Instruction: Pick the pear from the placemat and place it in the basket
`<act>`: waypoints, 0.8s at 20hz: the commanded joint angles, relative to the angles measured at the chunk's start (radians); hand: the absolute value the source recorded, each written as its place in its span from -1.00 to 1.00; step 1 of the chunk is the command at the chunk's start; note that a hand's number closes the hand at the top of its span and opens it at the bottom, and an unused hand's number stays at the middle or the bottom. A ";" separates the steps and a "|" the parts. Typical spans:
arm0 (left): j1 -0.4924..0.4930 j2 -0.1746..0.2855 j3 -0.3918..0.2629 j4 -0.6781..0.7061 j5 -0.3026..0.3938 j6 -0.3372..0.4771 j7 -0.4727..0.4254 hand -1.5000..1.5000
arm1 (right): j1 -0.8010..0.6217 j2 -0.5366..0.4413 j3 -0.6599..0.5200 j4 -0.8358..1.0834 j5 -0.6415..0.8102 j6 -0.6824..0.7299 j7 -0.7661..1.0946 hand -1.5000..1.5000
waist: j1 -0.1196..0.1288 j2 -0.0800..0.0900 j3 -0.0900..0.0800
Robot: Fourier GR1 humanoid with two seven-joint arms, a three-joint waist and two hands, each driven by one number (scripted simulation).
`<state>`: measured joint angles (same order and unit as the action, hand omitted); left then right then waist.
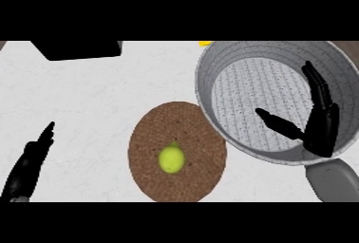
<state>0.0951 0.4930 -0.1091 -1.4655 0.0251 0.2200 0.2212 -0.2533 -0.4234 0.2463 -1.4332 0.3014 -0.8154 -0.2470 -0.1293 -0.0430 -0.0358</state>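
1. Black object (77,49) at the far left of the counter (84,109): its upper part is cut off by the view's top edge, so its kind cannot be told.
2. Yellow thing (204,43) at the top edge: only a sliver shows. The rest is behind the rim of the basket (210,71) or out of view, and it is not identifiable.
3. Basket: the far rim is cut off at the top edge. Part of the floor is hidden under the right hand (322,128).
4. Placemat (157,137): its upper right edge is hidden behind the basket's wall.
5. Right forearm (335,180): cut off by the lower edge.
6. Left hand (28,163): seen edge-on, with its wrist cut off at the lower left.
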 commanded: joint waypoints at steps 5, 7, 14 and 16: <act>0.025 0.022 0.013 0.011 -0.020 0.018 0.011 0.00 | 0.192 0.031 0.066 0.133 0.194 -0.060 0.184 -1.00 | -0.019 0.030 -0.005; 0.027 0.024 0.010 -0.002 -0.021 0.015 0.011 0.00 | 0.223 0.025 0.088 0.134 0.239 -0.024 0.224 -1.00 | -0.008 0.030 -0.005; 0.033 0.025 0.003 -0.004 -0.037 0.023 0.010 0.00 | 0.298 0.037 0.102 0.093 0.402 0.027 0.368 -1.00 | -0.007 0.026 -0.003; 0.033 0.035 0.010 -0.005 -0.039 0.023 0.008 0.00 | 0.307 0.047 0.089 0.078 0.440 0.039 0.416 -1.00 | 0.001 0.025 -0.003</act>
<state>0.1139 0.5213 -0.1026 -1.4835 -0.0088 0.2397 0.2209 -0.0100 -0.4174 0.2860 -1.3967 0.6550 -0.7761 0.0621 -0.1346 -0.0432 -0.0648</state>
